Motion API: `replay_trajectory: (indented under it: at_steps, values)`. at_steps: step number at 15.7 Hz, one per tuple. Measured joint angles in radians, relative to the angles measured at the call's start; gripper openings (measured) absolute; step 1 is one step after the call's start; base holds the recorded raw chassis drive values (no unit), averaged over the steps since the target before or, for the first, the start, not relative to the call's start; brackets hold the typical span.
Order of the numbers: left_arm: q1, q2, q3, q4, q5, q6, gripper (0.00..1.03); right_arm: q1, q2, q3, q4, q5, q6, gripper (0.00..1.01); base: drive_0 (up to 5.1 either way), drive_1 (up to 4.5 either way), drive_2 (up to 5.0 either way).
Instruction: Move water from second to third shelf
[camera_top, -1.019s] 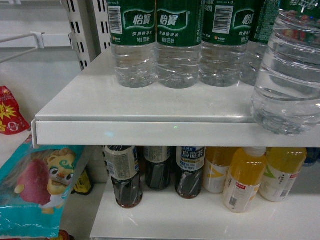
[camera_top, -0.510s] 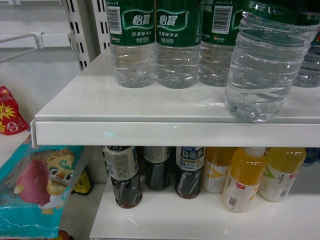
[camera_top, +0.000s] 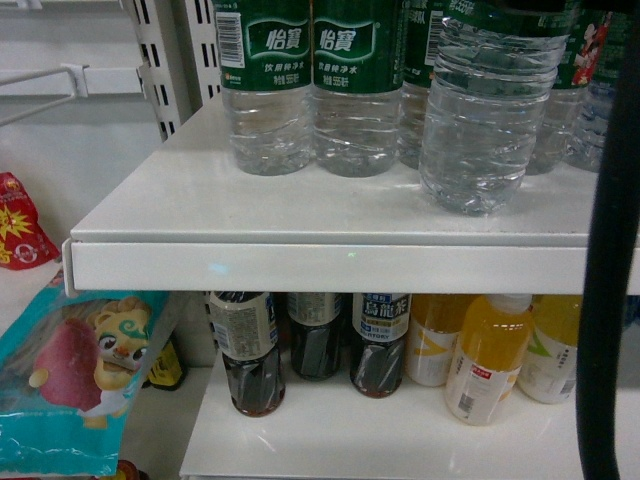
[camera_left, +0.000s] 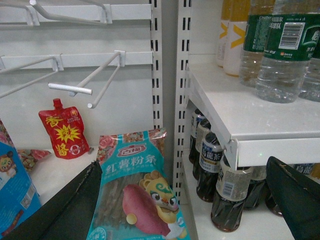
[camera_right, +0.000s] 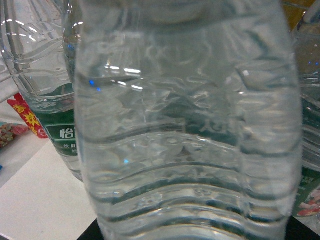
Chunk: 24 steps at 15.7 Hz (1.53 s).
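A clear ribbed water bottle (camera_top: 488, 110) with a dark green label stands out in front of the row on the white shelf (camera_top: 300, 265); whether its base touches the shelf I cannot tell. It fills the right wrist view (camera_right: 185, 125), where my right gripper (camera_right: 192, 232) is shut on it, dark fingers showing at the bottom edge. More water bottles (camera_top: 265, 90) line the back of the shelf and also show in the left wrist view (camera_left: 282, 50). My left gripper (camera_left: 185, 210) hangs open and holds nothing, low beside the shelf post.
Dark tea bottles (camera_top: 248, 350) and orange drink bottles (camera_top: 490, 355) fill the shelf below. A teal snack bag (camera_top: 75, 380) and a red pouch (camera_top: 20, 225) sit left of the upright. White peg hooks (camera_left: 85, 85) jut out there. A black arm part (camera_top: 605, 280) crosses the right edge.
The held water bottle has moved left and deeper over the shelf, toward the row. A black part of the right arm has come into view at the right edge.
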Motion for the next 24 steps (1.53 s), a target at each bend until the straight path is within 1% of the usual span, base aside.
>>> replay_trajectory:
  at_steps: [1,4,6,9,10,12,16,17,20,21,22,23,24]
  values:
    - [0.000,0.000,0.000,0.000,0.000,0.000,0.98,-0.003,0.006,0.006,0.000,0.001,0.000,0.42,0.0,0.00,0.0]
    - [0.000,0.000,0.000,0.000,0.000,0.000,0.98,-0.027,0.019,0.030,-0.032,-0.019,0.027,0.42,0.0,0.00,0.0]
    - [0.000,0.000,0.000,0.000,0.000,0.000,0.98,-0.025,0.032,0.045,-0.040,-0.018,0.033,0.42,0.0,0.00,0.0]
    - [0.000,0.000,0.000,0.000,0.000,0.000,0.98,-0.003,0.065,0.072,-0.038,0.006,0.030,0.42,0.0,0.00,0.0]
    - [0.000,0.000,0.000,0.000,0.000,0.000,0.98,0.002,0.074,0.080,-0.038,0.011,0.022,0.42,0.0,0.00,0.0]
    - [0.000,0.000,0.000,0.000,0.000,0.000,0.98,0.007,0.092,0.100,-0.040,0.010,0.016,0.42,0.0,0.00,0.0]
    - [0.000,0.000,0.000,0.000,0.000,0.000,0.98,0.007,0.095,0.102,-0.039,0.010,0.011,0.42,0.0,0.00,0.0]
    - [0.000,0.000,0.000,0.000,0.000,0.000,0.98,0.007,0.097,0.102,-0.038,0.010,0.005,0.54,0.0,0.00,0.0]
    - [0.000,0.000,0.000,0.000,0.000,0.000,0.98,-0.001,0.104,0.105,-0.015,0.021,-0.021,0.84,0.0,0.00,0.0]
    - [0.000,0.000,0.000,0.000,0.000,0.000,0.98,-0.003,0.104,0.111,-0.015,0.022,-0.023,0.95,0.0,0.00,0.0]
    - [0.000,0.000,0.000,0.000,0.000,0.000,0.98,-0.007,0.103,0.114,-0.015,0.017,-0.023,1.00,0.0,0.00,0.0]
    - [0.000,0.000,0.000,0.000,0.000,0.000,0.98,-0.007,0.101,0.114,-0.019,0.016,-0.023,0.97,0.0,0.00,0.0]
    - [0.000,0.000,0.000,0.000,0.000,0.000,0.98,-0.007,0.094,0.114,-0.037,0.013,-0.023,0.98,0.0,0.00,0.0]
